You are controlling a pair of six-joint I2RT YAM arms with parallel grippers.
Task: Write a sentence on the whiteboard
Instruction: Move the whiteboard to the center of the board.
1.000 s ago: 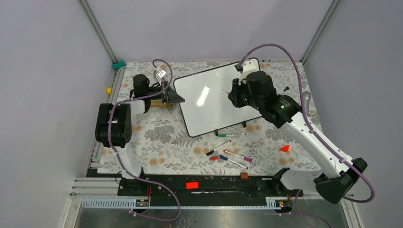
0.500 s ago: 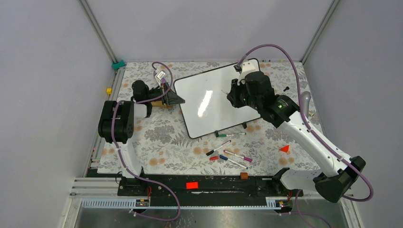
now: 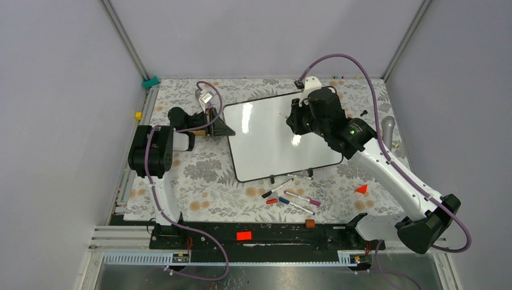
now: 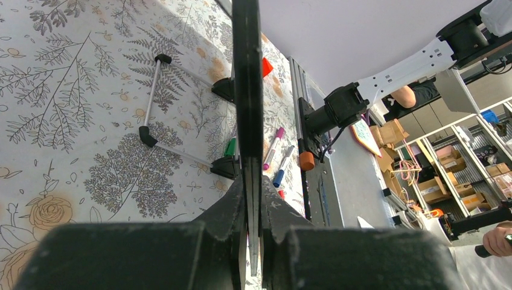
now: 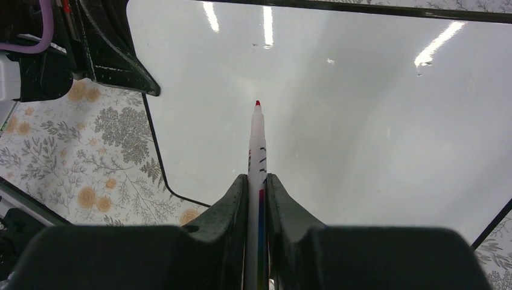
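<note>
The whiteboard (image 3: 272,142) lies tilted on its small feet over the floral cloth, its glossy face blank except for glare; no sentence is in view. My left gripper (image 3: 223,128) is shut on the board's left rim, seen edge-on as a black strip (image 4: 247,90) between the fingers (image 4: 253,208). My right gripper (image 3: 292,121) hovers over the board's upper middle, shut on a white marker (image 5: 256,151). Its red tip points at the white surface (image 5: 374,133); whether it touches I cannot tell.
Several loose markers (image 3: 291,196) lie on the cloth just below the board's near edge. A red triangular piece (image 3: 361,189) sits to the right and a small brown block (image 3: 310,223) on the front rail. Grey walls enclose the table.
The whiteboard has turned clockwise in the top view, its near edge swinging down toward the markers. The left gripper moved with its rim, and the right gripper barely moved.
</note>
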